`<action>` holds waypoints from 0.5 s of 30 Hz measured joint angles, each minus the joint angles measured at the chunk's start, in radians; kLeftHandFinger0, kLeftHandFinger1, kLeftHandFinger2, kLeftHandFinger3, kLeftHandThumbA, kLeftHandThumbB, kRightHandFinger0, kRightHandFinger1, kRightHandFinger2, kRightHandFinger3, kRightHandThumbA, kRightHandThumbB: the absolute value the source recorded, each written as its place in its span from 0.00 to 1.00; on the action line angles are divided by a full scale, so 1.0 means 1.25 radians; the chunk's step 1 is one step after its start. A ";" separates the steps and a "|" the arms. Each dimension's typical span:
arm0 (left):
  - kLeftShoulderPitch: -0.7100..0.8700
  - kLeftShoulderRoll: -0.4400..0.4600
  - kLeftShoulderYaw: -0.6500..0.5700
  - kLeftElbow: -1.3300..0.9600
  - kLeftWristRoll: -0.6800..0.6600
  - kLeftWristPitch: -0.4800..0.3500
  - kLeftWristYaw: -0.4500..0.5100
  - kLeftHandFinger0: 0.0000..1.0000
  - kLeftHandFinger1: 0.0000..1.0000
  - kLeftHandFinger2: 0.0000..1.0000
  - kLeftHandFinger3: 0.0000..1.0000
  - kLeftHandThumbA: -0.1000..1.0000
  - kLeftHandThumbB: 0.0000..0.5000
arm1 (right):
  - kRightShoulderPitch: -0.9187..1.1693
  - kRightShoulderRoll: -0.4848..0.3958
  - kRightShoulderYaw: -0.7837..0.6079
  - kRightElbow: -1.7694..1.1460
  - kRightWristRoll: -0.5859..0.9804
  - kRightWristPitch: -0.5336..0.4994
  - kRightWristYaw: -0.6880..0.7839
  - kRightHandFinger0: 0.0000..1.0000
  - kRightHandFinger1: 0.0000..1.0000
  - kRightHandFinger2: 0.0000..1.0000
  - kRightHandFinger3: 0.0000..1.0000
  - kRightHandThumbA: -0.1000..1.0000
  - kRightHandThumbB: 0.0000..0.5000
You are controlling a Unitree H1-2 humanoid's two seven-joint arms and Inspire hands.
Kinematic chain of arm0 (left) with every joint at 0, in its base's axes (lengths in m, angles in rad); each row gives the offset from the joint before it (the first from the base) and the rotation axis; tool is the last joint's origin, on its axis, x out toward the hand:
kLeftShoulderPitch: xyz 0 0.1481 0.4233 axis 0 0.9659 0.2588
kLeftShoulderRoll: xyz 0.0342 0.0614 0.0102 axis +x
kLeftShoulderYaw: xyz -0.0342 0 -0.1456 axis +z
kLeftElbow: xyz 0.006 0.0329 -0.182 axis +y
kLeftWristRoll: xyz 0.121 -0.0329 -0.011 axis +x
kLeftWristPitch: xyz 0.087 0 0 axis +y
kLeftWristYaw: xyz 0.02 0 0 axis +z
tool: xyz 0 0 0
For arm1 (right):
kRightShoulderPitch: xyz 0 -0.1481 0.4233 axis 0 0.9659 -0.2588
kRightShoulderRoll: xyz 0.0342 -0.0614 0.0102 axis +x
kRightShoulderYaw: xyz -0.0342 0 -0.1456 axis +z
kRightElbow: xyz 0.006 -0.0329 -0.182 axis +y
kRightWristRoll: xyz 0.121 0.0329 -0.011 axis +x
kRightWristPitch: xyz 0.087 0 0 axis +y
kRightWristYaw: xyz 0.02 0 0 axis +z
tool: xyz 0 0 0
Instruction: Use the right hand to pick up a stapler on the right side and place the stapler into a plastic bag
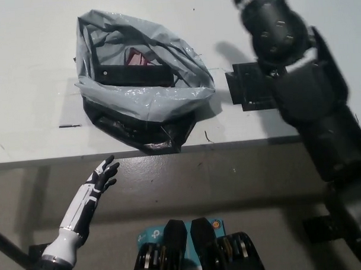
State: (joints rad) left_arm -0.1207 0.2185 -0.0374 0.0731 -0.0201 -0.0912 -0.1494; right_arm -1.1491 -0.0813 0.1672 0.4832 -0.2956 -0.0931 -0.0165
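Stapler (134,75) sits inside the grey plastic bag (150,103) on the tabletop (35,57); black right arm (303,95) is raised at right, and the white left hand (102,176) rests open, low left.

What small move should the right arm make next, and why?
Probably draw the right arm back to rest: the black stapler already lies inside the plastic bag, the arm hangs clear of it at upper right, and the left hand rests open below the table edge.
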 measured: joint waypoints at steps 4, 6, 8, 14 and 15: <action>-0.007 0.000 0.000 0.002 0.000 0.000 0.000 1.00 1.00 1.00 1.00 1.00 0.53 | 0.072 -0.036 -0.030 -0.123 0.020 0.018 0.008 1.00 1.00 1.00 1.00 1.00 0.78; -0.009 -0.001 0.000 0.004 0.000 0.000 0.000 1.00 1.00 1.00 1.00 1.00 0.54 | 0.134 -0.055 -0.041 -0.193 0.030 0.027 0.010 1.00 1.00 1.00 1.00 1.00 0.76; -0.010 -0.001 0.000 0.006 0.000 0.000 0.000 1.00 1.00 1.00 1.00 1.00 0.54 | 0.172 -0.064 -0.045 -0.228 0.033 0.030 0.012 1.00 1.00 1.00 1.00 1.00 0.73; -0.012 -0.004 -0.001 0.019 0.000 0.001 0.000 1.00 1.00 1.00 1.00 1.00 0.52 | 0.400 -0.079 -0.058 -0.406 0.043 0.031 0.013 1.00 1.00 1.00 1.00 1.00 0.65; -0.013 -0.004 0.000 0.020 0.000 0.001 0.000 1.00 1.00 1.00 1.00 1.00 0.52 | 0.443 -0.078 -0.058 -0.442 0.044 0.030 0.012 1.00 1.00 1.00 1.00 1.00 0.63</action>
State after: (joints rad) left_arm -0.1364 0.2129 -0.0378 0.0984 -0.0199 -0.0905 -0.1492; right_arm -0.5948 -0.1789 0.0947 -0.0689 -0.2403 -0.0560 -0.0009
